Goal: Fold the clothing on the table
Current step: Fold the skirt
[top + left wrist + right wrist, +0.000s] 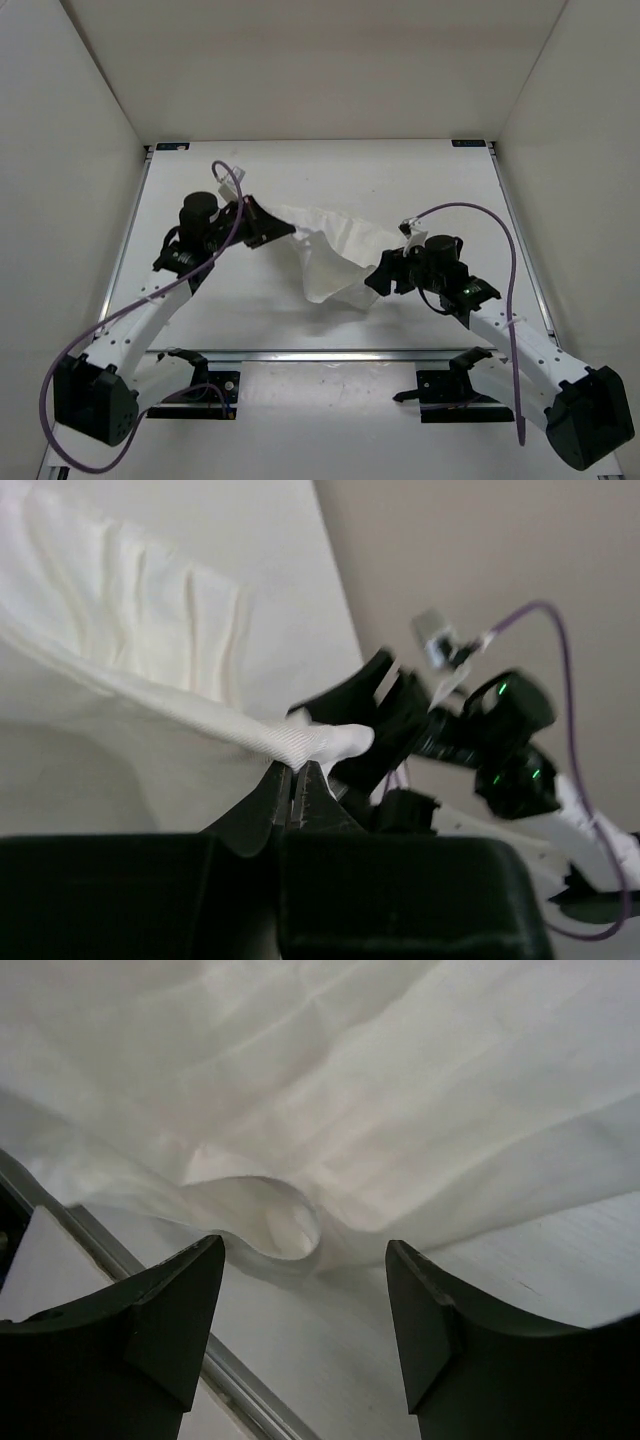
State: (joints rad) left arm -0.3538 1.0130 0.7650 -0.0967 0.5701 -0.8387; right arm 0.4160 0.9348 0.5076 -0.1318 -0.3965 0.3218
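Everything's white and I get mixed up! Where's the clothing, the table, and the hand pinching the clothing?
clothing [335, 250], top view, its crumpled middle.
table [430, 175], top view, a bare far part.
left hand [296, 782], left wrist view, its shut fingertips.

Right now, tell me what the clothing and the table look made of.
The clothing: soft thin fabric, matte white; it drapes, wrinkles and shows fine ribbing. The table: probably a hard laminate or painted board, matte white; flat, with no sheen.
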